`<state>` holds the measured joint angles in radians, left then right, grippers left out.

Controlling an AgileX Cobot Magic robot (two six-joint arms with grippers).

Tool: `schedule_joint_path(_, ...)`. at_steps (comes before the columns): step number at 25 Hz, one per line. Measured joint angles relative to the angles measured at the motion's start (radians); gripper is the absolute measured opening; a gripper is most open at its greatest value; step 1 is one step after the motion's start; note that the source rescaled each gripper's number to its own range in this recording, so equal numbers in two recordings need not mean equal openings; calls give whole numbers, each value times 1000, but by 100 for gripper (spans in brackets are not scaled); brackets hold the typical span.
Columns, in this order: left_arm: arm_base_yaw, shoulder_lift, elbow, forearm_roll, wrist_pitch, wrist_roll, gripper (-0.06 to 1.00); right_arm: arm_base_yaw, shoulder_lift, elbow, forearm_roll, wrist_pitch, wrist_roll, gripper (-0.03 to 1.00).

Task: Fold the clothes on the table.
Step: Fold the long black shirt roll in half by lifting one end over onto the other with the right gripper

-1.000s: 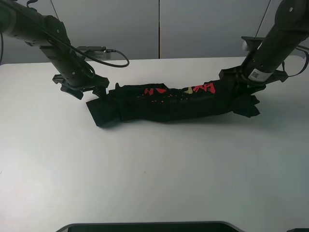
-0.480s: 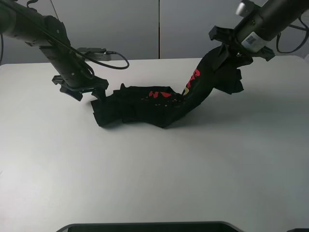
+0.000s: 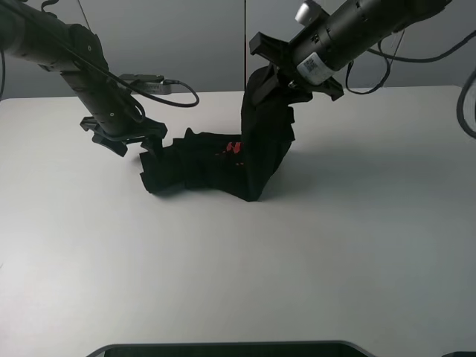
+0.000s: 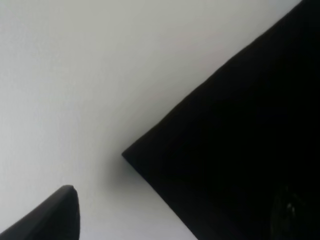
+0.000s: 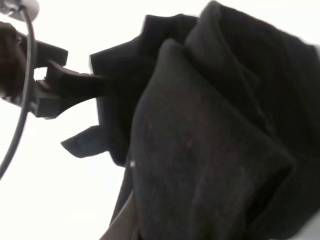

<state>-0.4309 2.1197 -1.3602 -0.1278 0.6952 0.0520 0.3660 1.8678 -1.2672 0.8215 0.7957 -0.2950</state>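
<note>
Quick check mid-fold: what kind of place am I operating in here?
Probably a lab or test cell, not a home: a large white table, plain grey wall panels behind it, and a single black T-shirt.

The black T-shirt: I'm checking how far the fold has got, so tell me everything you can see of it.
The T-shirt is soft, matte black cloth, gathered into a long wrinkled band. A bit of red print shows near its middle. Its left part lies crumpled on the white table. Its right end stands up off the table, pinched in the right gripper, and hangs in loose folds. The left gripper sits open beside the left end, not gripping it.
</note>
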Motion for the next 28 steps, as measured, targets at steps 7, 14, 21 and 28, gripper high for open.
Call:
schedule_joint_path(7, 0, 0, -5, 0, 12, 4, 99, 106, 165, -2, 223, -174, -113, 20)
schedule_joint_path(14, 0, 0, -6, 0, 12, 4, 99, 121, 295, -2, 521, -209, -384, 20)
schedule_joint_path(21, 2, 0, -6, 0, 12, 6, 99, 121, 300, -2, 763, -84, -683, 92)
schedule_joint_path(28, 59, -2, -22, -26, 57, 16, 99, 121, 300, -2, 774, 67, -778, 98)
